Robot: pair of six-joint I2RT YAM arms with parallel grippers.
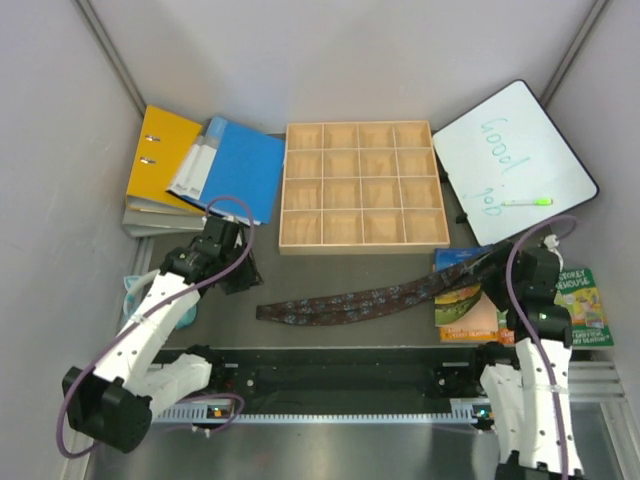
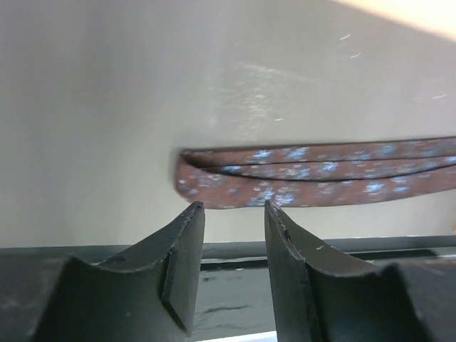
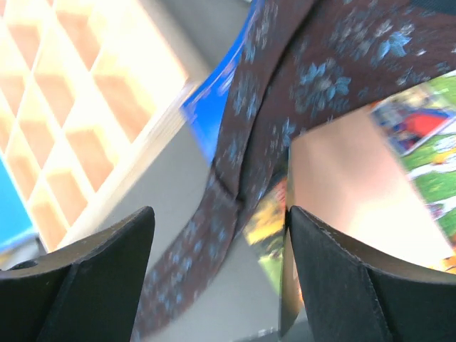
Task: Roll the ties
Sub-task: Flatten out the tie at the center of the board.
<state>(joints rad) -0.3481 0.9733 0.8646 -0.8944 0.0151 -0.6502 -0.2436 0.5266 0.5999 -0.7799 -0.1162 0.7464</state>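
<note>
Your left pincer [image 2: 234,206] is the closest thing in its wrist cam: both fingers stand a modest way apart with nothing between them, so it's holding nothing. Just past its tips you've got the tie [image 2: 313,174], dark brownish with little blue speckles, lying flat on the grey desk [image 2: 107,107]. It's doubled over on itself, and the folded end is the bit nearest that pincer, close but not touching as far as I can see. From that fold it runs away to the pincer's right, toward your other arm. Your right pincer [image 3: 221,210] is spread wide, and the tie [image 3: 285,85] passes across the gap beyond the fingers, draped over the picture books [image 1: 465,300] underneath. Neither finger is clamped on it, though you can't tell from that cam whether a tip brushes the fabric. From overhead, the tie [image 1: 350,303] stretches in a shallow diagonal between the left pincer [image 1: 232,262] and the right pincer [image 1: 497,262]. Beyond both pincers sits the wooden tray [image 1: 360,238] with its grid of compartments. Past the right one there's a whiteboard [image 1: 515,165] with a green marker [image 1: 527,201] lying on it. Past the left one are a yellow binder [image 1: 160,155] and a blue binder [image 1: 235,165].
</note>
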